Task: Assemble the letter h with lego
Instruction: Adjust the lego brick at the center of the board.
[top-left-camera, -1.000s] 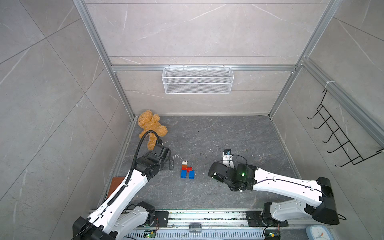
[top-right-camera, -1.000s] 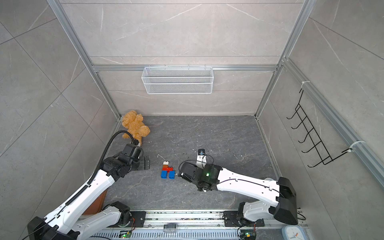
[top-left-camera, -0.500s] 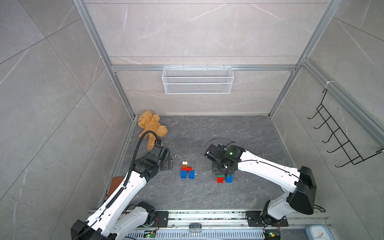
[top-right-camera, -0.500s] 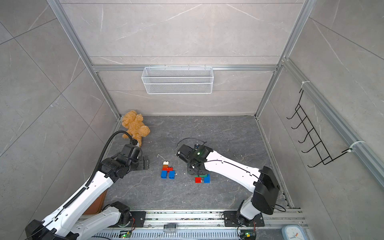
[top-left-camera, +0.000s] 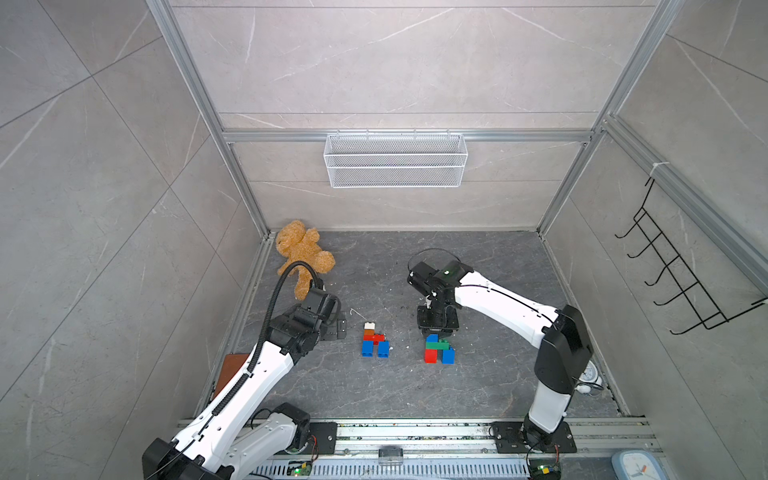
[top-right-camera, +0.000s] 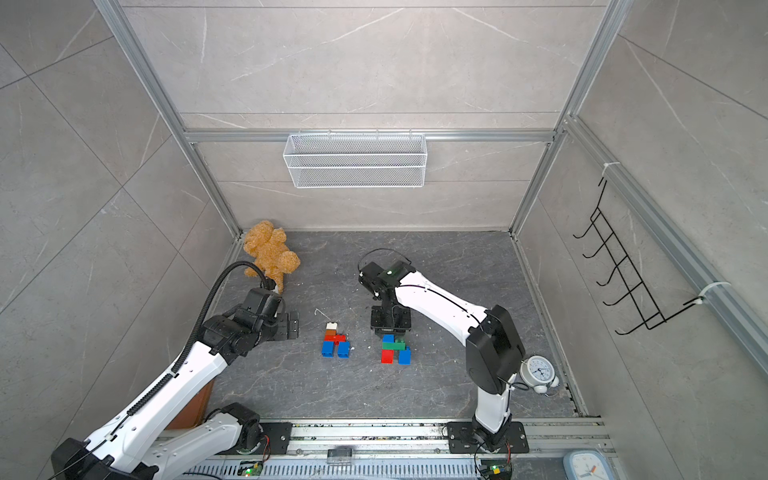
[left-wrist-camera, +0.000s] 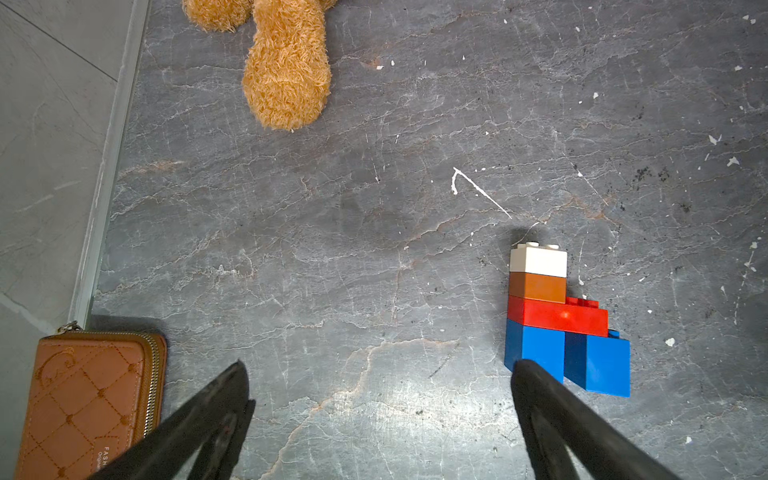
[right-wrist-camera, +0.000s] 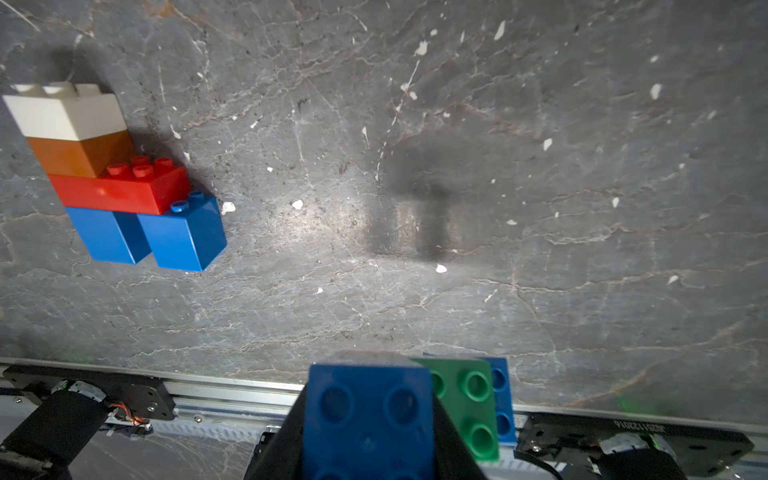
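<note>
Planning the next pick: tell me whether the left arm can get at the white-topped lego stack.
Probably yes: the white, brown, red and blue plastic brick stack lies beside the left arm's open jaws, nothing between them.

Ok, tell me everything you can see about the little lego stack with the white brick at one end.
The small glossy plastic lego stack lies on its side on the dark grey stone-look floor, studs toward the back wall. A white square brick and a brown brick sit on one end of a longer red brick; two blue squarish bricks form legs below, roughly an h. Only the floor touches it; the open left gripper is beside it, apart.
</note>
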